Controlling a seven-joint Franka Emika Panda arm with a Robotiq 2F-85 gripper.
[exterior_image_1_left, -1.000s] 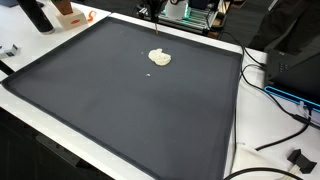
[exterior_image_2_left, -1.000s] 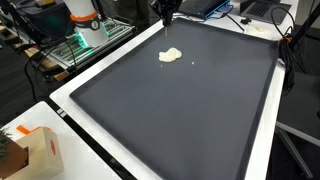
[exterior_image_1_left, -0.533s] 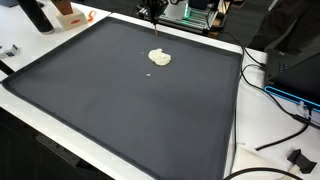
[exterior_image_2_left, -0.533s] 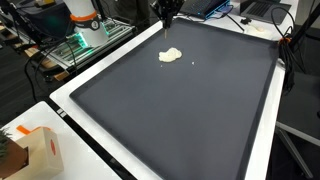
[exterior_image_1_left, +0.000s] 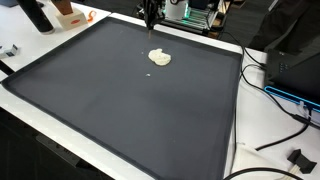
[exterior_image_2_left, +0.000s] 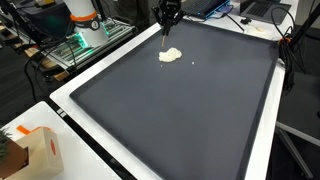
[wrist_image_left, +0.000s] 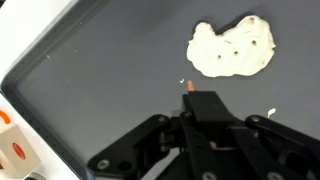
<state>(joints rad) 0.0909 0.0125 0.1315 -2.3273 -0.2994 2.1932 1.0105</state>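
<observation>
My fingers (wrist_image_left: 205, 108) are drawn shut, and they seem to pinch a thin stick (wrist_image_left: 187, 86). Only its small orange tip shows in the wrist view, just past the dark fingertips. The cream blob (wrist_image_left: 230, 48) lies flat on the dark mat (exterior_image_1_left: 120, 110) in the upper right of the wrist view, a little apart from that tip and not touching it. In both exterior views the gripper (exterior_image_1_left: 151, 12) (exterior_image_2_left: 170, 14) hangs at the top edge of the frame, above the mat's far side, and the blob (exterior_image_1_left: 159, 58) (exterior_image_2_left: 171, 55) sits just below it in the picture.

I judge the work on the blob to be between contacts: the stick is in hand and held off the surface. The blob carries a few dark specks, and a pale crumb (exterior_image_1_left: 150, 73) lies loose beside it. I can't tell whether the specks are marks from the stick or part of the material.

Hard to make out: the stick's shaft is hidden behind my fingers in the wrist view, and it shows only as a thin line in the exterior views. The gripper is cut off by the upper frame edge, so its height above the white bench (exterior_image_2_left: 70, 110) is unclear. An orange-and-white box (exterior_image_2_left: 35, 150) at lower left is partly cropped.
</observation>
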